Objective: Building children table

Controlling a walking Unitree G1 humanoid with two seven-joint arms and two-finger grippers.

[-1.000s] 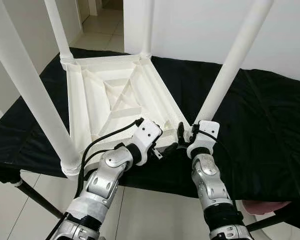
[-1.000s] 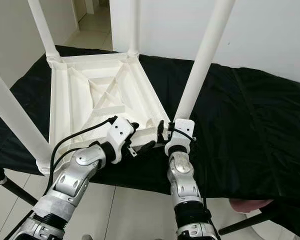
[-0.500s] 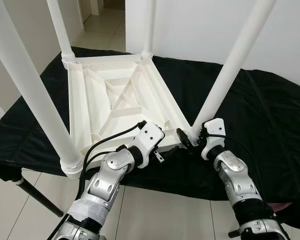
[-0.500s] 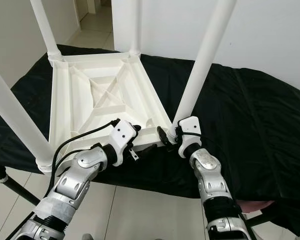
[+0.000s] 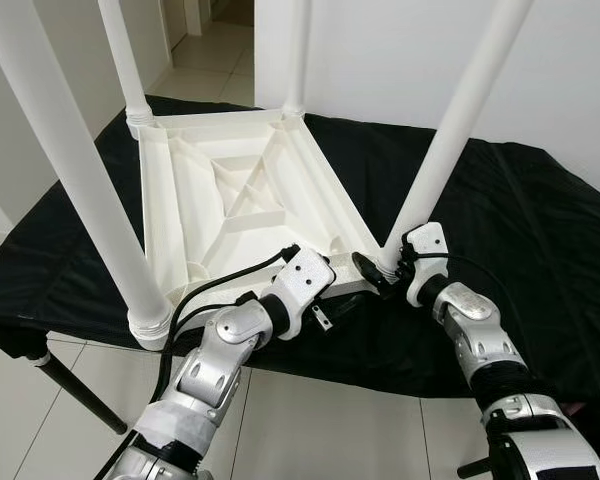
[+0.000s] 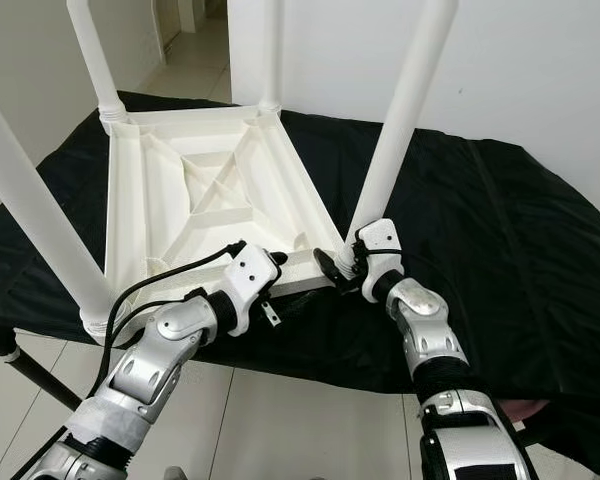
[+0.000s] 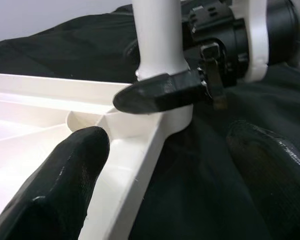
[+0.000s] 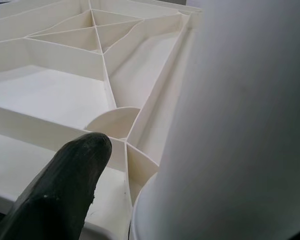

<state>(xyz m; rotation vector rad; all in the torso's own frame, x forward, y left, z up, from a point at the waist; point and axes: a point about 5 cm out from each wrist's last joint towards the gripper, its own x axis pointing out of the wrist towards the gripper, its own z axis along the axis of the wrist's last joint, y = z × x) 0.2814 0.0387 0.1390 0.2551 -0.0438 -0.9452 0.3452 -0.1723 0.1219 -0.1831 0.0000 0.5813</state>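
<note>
The right gripper (image 5: pixel 378 268) clasps the near leg (image 5: pixel 450 140) at its base; beside it, the left gripper (image 7: pixel 155 165) straddles the upturned tabletop (image 5: pixel 230 190) rim, fingers spread.

— Anything obscured at the right gripper (image 5: pixel 372 272)?
— The table leg (image 8: pixel 230 125) hides its far finger. All four legs run off the frame top.
— And the left gripper (image 7: pixel 160 200)?
— Both fingertips clear, whole within the frame.

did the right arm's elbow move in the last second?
Yes. The right arm swung outward to the robot's right, while its gripper stayed at the base of the near right leg.
</note>
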